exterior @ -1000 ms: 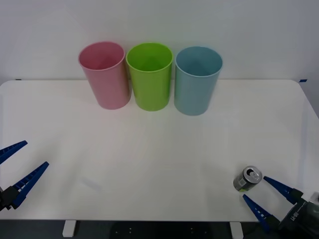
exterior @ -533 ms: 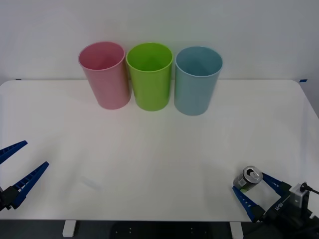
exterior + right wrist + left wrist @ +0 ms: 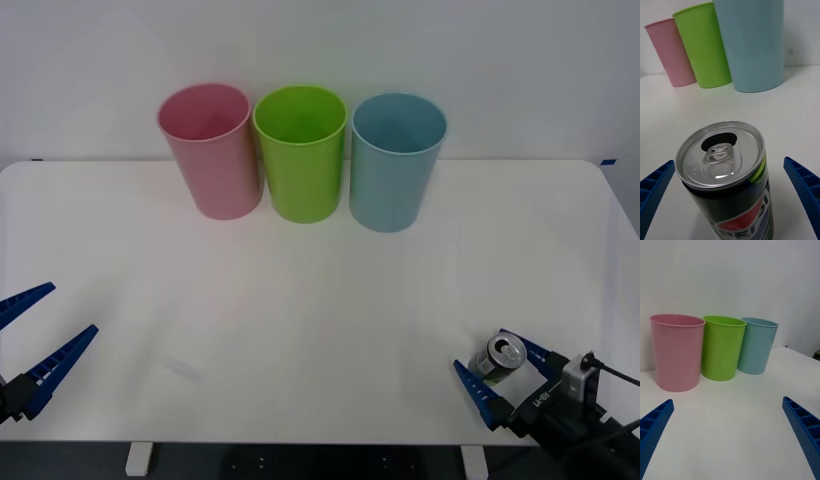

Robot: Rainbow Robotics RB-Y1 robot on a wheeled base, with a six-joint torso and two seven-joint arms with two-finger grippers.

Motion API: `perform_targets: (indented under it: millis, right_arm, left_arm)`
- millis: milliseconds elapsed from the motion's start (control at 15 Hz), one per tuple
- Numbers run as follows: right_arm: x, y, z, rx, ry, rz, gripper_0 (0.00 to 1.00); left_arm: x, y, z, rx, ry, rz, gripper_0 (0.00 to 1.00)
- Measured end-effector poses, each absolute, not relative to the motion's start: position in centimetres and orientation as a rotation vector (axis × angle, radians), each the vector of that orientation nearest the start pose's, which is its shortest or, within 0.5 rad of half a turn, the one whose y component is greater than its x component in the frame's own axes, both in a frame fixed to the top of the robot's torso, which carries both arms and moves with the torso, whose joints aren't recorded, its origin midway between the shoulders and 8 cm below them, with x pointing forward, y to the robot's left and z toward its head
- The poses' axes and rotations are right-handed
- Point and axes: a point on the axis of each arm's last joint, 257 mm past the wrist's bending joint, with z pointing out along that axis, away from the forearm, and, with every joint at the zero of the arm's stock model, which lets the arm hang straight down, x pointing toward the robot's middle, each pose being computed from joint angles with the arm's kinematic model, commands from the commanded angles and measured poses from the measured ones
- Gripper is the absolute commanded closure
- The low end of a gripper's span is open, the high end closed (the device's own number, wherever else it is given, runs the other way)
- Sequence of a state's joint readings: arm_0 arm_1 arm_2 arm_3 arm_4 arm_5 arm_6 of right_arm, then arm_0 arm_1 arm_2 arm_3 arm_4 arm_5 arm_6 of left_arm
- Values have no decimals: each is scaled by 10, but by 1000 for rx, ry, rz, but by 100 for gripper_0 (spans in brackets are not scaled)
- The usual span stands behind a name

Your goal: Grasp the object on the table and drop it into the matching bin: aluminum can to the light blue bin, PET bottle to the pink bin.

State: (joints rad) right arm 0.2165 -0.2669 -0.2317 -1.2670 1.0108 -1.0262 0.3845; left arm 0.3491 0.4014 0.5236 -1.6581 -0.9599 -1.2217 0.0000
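- The aluminum can [image 3: 499,358] stands upright on the white worktop [image 3: 320,300], near its front right corner.
- The right pincer [image 3: 503,374] has its blue fingers apart, one on each side of the can, not touching it.
- The left pincer [image 3: 30,334] waits with fingers apart at the front left edge.
- The light blue bin [image 3: 396,160] stands at the back, beside the lime green bin [image 3: 300,152] and the pink bin [image 3: 210,148].

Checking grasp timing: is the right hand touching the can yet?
Apart. Right wrist view: white table shows between the can and both fingers of the right hand.
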Motion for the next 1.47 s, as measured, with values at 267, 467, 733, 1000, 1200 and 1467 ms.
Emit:
perform_targets:
  millis: [267,467,733,1000,1200,1467]
  right_arm:
    - [384,-253,-327,-418,1583,508,35]
    - [384,-253,-326,-423,1577,504,100]
    - [385,-253,-324,-427,1569,499,100]
    - [387,-254,-320,-413,1558,501,100]
    - [389,-256,-314,-392,1541,509,100]
    - [399,-259,-295,-378,1492,516,100]
  left_arm:
    - [342,330,-169,465,1441,-567,0]
    - [342,330,-169,465,1441,-567,0]
    - [342,330,-169,465,1441,-567,0]
    - [342,330,-169,465,1441,-567,0]
    - [342,330,-169,465,1441,-567,0]
    - [342,330,-169,465,1441,-567,0]
